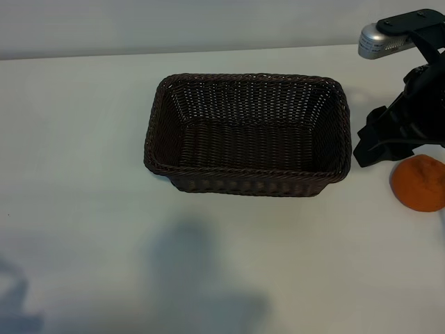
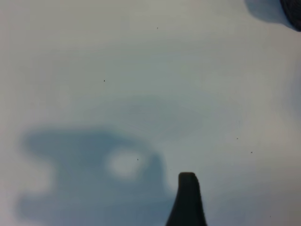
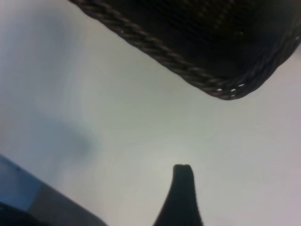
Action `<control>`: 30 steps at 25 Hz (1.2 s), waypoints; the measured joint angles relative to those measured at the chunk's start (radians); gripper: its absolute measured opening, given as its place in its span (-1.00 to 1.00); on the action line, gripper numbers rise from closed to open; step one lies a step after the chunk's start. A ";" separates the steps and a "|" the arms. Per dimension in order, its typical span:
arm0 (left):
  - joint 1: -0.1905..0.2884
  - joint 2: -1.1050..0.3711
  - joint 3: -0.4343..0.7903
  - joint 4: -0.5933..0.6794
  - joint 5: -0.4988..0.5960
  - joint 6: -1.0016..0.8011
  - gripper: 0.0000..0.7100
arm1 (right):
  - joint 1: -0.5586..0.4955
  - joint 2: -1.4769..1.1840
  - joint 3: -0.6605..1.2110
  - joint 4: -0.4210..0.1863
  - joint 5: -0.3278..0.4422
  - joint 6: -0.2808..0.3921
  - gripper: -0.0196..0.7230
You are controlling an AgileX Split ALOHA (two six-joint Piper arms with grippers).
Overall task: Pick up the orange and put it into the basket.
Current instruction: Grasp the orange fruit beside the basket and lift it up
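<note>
The dark brown wicker basket (image 1: 245, 172) stands in the middle of the white table with nothing in it. The orange (image 1: 418, 183) lies on the table to its right, at the exterior view's right edge. My right gripper (image 1: 375, 139) hangs just behind the orange, between it and the basket's right end. It is open and holds nothing. In the right wrist view one finger (image 3: 182, 186) shows over bare table, with the basket's braided rim (image 3: 188, 70) beyond. My left gripper is out of the exterior view. One of its fingers (image 2: 187, 197) hovers over bare table, holding nothing.
The white table (image 1: 83, 174) stretches wide on the basket's left and front. The table's edge (image 3: 47, 188) runs close to the right gripper. A dark shape (image 2: 294, 12) sits at the corner of the left wrist view.
</note>
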 joint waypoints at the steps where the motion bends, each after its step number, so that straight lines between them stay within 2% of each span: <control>1: 0.000 -0.004 0.000 0.000 0.000 0.001 0.65 | 0.000 0.000 0.000 -0.014 -0.009 0.014 0.63; 4: 0.000 -0.052 0.000 0.000 -0.001 0.002 0.65 | 0.000 0.000 0.000 -0.092 -0.041 0.105 0.63; 8: 0.004 -0.133 0.000 -0.001 0.001 0.005 0.65 | 0.000 0.006 0.000 -0.243 -0.093 0.230 0.63; 13: 0.032 -0.135 0.000 -0.001 0.000 0.006 0.65 | -0.001 0.075 0.000 -0.342 -0.108 0.345 0.63; 19: 0.048 -0.135 0.000 -0.001 -0.001 0.006 0.65 | -0.007 0.213 0.000 -0.368 -0.118 0.394 0.63; 24: 0.048 -0.135 0.000 -0.001 -0.001 0.007 0.65 | -0.069 0.286 0.000 -0.372 -0.125 0.432 0.63; 27: 0.048 -0.135 0.000 -0.001 -0.001 0.007 0.65 | -0.126 0.300 0.000 -0.366 -0.125 0.424 0.63; 30: 0.048 -0.135 0.000 -0.001 -0.001 0.007 0.65 | -0.165 0.305 0.005 -0.325 -0.128 0.376 0.63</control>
